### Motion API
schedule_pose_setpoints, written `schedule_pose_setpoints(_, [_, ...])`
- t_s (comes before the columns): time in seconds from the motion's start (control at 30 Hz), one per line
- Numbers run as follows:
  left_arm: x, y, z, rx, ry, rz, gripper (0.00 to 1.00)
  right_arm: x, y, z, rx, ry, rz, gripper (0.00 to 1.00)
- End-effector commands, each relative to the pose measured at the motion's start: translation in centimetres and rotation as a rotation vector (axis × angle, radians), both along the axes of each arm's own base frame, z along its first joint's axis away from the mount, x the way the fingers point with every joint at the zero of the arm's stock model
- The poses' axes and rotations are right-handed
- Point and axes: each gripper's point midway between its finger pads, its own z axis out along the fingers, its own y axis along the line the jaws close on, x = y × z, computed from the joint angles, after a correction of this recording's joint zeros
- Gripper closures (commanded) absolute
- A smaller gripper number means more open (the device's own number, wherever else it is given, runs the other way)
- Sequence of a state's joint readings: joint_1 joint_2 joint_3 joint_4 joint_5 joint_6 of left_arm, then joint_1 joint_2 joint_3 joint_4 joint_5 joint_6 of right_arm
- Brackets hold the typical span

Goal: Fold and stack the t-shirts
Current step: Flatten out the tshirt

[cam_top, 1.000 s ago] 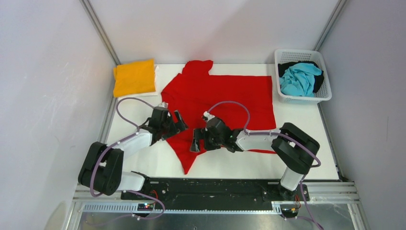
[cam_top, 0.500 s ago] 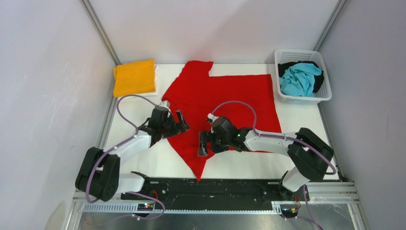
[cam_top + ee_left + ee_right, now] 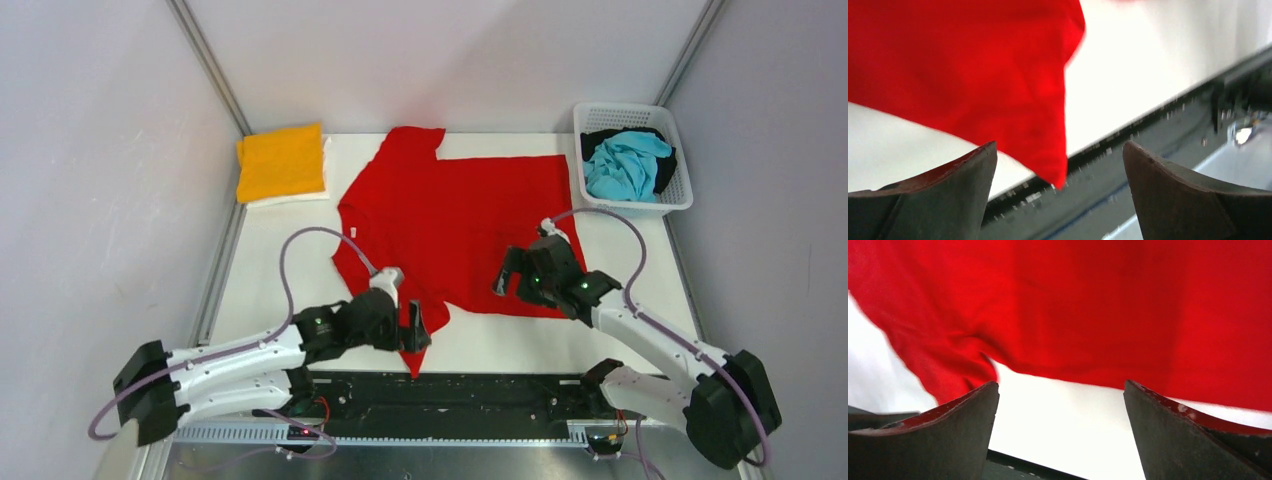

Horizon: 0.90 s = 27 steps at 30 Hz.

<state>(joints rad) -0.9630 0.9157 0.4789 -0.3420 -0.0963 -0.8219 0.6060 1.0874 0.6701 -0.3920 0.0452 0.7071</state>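
Left gripper [image 3: 415, 325], top view: jaws spread wide, holding nothing, low over the pointed near corner of the bright red soft cloth t-shirt [image 3: 460, 215], which lies opened out across the middle of the white table [image 3: 300, 260]. Right gripper [image 3: 512, 272], also released, hovers at the shirt's near hem. A folded orange-yellow cloth t-shirt [image 3: 281, 161] sits at the far left; a crumpled turquoise t-shirt [image 3: 625, 165] fills the white plastic lattice basket [image 3: 632, 208].

Left wrist view: the red corner hangs between the open fingers, at the table's near edge.

Right wrist view: the hem edge runs between empty fingers.

The cloth looks light, limp and quick to bunch, so a pinch on an edge or corner should serve better than mid-panel.
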Motion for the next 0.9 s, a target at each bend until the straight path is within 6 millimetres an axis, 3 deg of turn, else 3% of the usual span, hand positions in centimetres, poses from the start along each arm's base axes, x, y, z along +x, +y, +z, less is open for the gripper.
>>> schedule_pose_setpoints(0.0, [-4.5,-0.7,-2.0,0.074,0.114,-0.024,0.02,-1.8,-3.7,-1.7,-0.056,0.05,-0.088,0.01])
schedule_pose_setpoints(0.1, [-6.0,-1.5,-3.5,0.126,0.169,-0.03,0.12,-2.4,-4.5,-1.9,-0.054,0.042,-0.09,0.01])
schedule_pose_setpoints(0.37, [-6.9,-2.9,-6.2,0.259,0.226,-0.051,0.54,-2.8,-4.7,-2.3,-0.035,0.036,-0.077,0.01])
schedule_pose_setpoints(0.47, [-6.0,-3.7,-5.3,0.251,0.186,-0.047,0.79,-2.8,-4.8,-2.5,-0.032,0.037,-0.077,0.01])
schedule_pose_setpoints(0.5, [-5.6,-3.6,-4.9,0.25,0.169,-0.042,0.92,-2.8,-4.9,-2.5,-0.035,0.037,-0.079,0.01])
schedule_pose_setpoints(0.57, [-4.7,-3.3,-4.1,0.244,0.146,-0.021,0.99,-2.8,-5.0,-2.5,-0.036,0.037,-0.083,0.01])
schedule_pose_setpoints(0.67, [-3.0,-2.5,-2.9,0.217,0.112,0.013,1.0,-2.6,-5.2,-2.4,-0.038,0.032,-0.091,0.0])
schedule_pose_setpoints(0.73, [-0.6,-1.6,-2.3,0.204,0.103,0.071,1.0,-2.6,-5.3,-2.4,-0.04,0.031,-0.092,0.01])
schedule_pose_setpoints(0.87, [3.2,-1.8,-0.5,0.197,0.047,0.082,1.0,-2.4,-5.8,-2.5,-0.049,0.027,-0.108,0.01])
